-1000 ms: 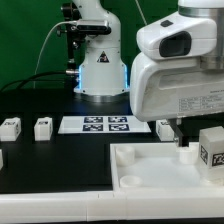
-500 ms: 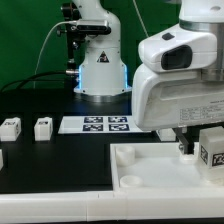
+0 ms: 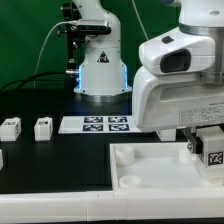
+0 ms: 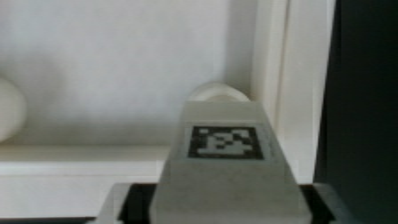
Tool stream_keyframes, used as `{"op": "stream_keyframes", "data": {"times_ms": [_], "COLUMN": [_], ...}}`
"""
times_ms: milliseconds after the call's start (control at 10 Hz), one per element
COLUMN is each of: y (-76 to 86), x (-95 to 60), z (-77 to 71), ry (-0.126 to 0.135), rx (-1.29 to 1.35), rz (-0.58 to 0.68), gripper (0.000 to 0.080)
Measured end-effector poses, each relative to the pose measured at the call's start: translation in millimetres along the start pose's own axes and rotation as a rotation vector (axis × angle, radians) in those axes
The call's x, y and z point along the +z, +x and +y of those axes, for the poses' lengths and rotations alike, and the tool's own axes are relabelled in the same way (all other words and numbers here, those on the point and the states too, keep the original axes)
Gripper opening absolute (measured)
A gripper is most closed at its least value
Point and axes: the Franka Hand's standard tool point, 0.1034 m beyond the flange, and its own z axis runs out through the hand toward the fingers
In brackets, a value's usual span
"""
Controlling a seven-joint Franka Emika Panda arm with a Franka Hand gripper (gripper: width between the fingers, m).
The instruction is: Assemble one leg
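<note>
Black table (image 3: 60,165); over its white tray (image 3: 150,172), leg (image 3: 213,150) in claw (image 4: 221,198).

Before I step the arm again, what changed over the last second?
The gripper, shut on the leg, came down a little over the tray's corner on the exterior view's right. Nothing was let go. The loose legs, marker board and tray stayed put.
</note>
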Motion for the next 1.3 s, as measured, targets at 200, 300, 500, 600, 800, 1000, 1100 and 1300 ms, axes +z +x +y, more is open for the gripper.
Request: {"op": "stream_keyframes", "data": {"times_ms": [200,300,500,600,800,1000,1100,1300], "y": [-0.1,-0.2,-0.5,-0.9,-1.5,-1.9,-2.6,-3.7], "x": [0.3,0.4,0.6,1.2,2.6,2.5,2.4,1.8], "z": [-0.6,-0.8,-0.9,-1.1,-6.5,-7.3,-8.2,-9.4], "ry": [0.002,0.002,0.002,0.002,-0.005,-0.013,-0.013,-0.016], "rx": [0.081,0.169,0.396,0.471,0.814,1.006,1.111,1.218], "rz": [-0.001,-0.001,-0.002,-0.003,0.007,0.009,0.004,-0.010], "gripper": [0.0295,0.0295,0.0295,0.0295,0.0295,0.0295,0.0295,0.0295]}}
